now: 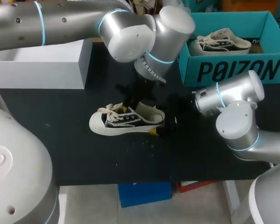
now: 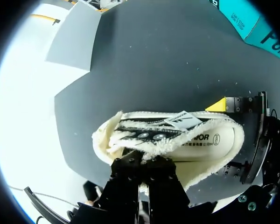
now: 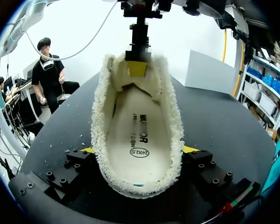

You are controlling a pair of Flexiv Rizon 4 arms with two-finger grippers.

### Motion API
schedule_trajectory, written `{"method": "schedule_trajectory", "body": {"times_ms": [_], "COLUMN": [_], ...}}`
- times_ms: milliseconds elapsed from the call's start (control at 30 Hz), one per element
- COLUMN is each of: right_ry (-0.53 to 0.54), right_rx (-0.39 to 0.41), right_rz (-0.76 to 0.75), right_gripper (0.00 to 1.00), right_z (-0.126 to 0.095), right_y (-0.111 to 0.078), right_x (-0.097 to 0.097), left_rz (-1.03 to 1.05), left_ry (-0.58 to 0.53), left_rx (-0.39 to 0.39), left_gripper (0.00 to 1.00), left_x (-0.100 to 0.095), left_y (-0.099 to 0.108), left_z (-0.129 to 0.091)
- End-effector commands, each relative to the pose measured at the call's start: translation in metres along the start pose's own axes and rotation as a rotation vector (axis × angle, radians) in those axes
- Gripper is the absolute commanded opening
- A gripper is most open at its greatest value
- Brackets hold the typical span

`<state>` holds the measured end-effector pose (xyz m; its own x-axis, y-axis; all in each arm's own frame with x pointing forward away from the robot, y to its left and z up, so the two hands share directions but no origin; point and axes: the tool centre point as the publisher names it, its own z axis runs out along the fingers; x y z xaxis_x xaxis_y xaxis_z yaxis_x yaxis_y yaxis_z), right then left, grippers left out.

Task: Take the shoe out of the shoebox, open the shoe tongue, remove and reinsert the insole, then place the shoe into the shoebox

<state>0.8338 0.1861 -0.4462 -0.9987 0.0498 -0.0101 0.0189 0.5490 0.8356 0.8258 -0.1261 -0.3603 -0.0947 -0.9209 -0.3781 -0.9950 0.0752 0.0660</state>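
The shoe (image 1: 126,122) lies on its sole just left of the middle of the head view, on the black table (image 1: 84,154), toe toward the left edge and heel toward the right. It is held at the heel and by the tongue. The right gripper (image 3: 139,149) has the heel between its fingers, which stand wide apart. One yellow tip (image 3: 87,150) shows at each side, pressed against the fleece collar, so this gripper grips the shoe. The left gripper (image 2: 144,161) comes down over the laces with its fingers nearly together, pinching the tongue (image 3: 147,86). In the right wrist view one of its yellow pads (image 3: 136,68) lies flat on the inner face of the tongue, above the insole (image 3: 137,140), which sits inside the shoe. The finger behind the tongue is hidden there, and so are the toe and the laces. In the left wrist view that gripper's own yellow tips are buried in the fleece, and only the black finger bodies show. From above, both grippers are dark shapes against the dark table and hard to trace. A small yellow tip (image 1: 154,132) under the heel is the clearest mark of them. The left arm's wrist covers the table just behind the shoe. The teal shoebox (image 1: 233,70) stands at the upper right, well apart from the held shoe, with a second shoe (image 1: 219,42) lying in it. A white box (image 1: 42,70) stands at the upper left.
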Motion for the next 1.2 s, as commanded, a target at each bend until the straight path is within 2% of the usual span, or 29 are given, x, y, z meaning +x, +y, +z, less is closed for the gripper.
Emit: {"method": "schedule_trajectory", "body": {"times_ms": [33, 233, 467, 1200], "right_ry": [-0.001, -0.001, -0.001, -0.001], "right_rx": [0.001, 0.001, 0.001, 0.001], "right_rz": [0.001, 0.001, 0.001, 0.001], "right_gripper": [0.00, 0.00, 0.00, 0.00], "right_z": [0.003, 0.003, 0.003, 0.003], "right_y": [-0.003, -0.003, -0.003, -0.003], "right_x": [0.001, 0.001, 0.001, 0.001], "left_rz": [-0.017, -0.038, -0.048, -0.100], "left_ry": [0.038, 0.064, 0.073, 0.072], "left_rx": [0.030, 0.062, 0.087, 0.082], "left_gripper": [0.00, 0.00, 0.00, 0.00], "left_x": [-0.019, -0.033, -0.040, -0.078], "left_y": [0.006, 0.001, -0.004, 0.010], "left_z": [-0.010, -0.022, -0.030, -0.007]}}
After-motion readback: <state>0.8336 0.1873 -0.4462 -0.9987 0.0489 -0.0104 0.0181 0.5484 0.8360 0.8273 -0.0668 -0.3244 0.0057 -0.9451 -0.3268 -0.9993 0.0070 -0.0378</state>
